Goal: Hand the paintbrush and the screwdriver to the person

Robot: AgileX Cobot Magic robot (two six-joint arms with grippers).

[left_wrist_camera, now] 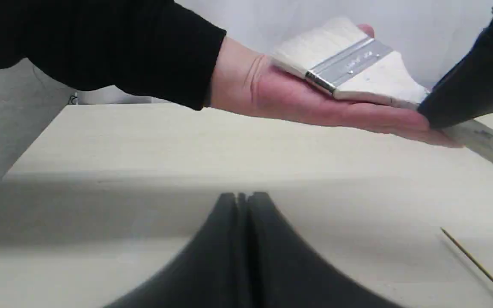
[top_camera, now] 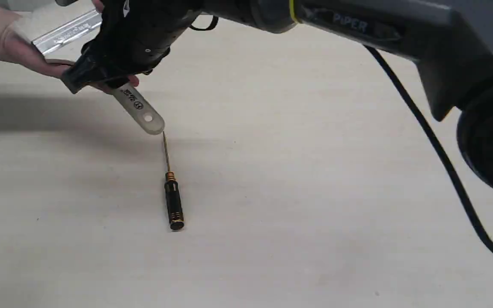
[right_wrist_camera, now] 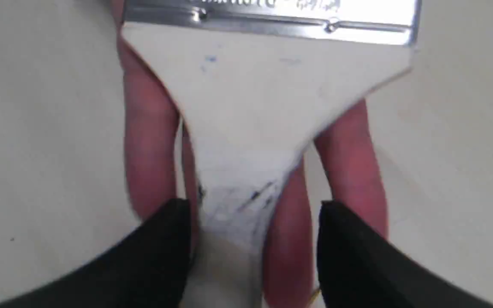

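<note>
Left gripper (left_wrist_camera: 242,197): closed, empty; right gripper (right_wrist_camera: 250,205): parted astride the paintbrush (right_wrist_camera: 263,107) laid on the person's hand (left_wrist_camera: 298,100), to be closed on the handle; screwdriver (top_camera: 173,201) lying on table (top_camera: 315,214).

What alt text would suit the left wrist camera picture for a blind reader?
A wide paintbrush lies across a person's open hand above a pale table, with the right gripper at the brush's handle. In front, the left gripper is shut; a screwdriver lies nearby.
</note>
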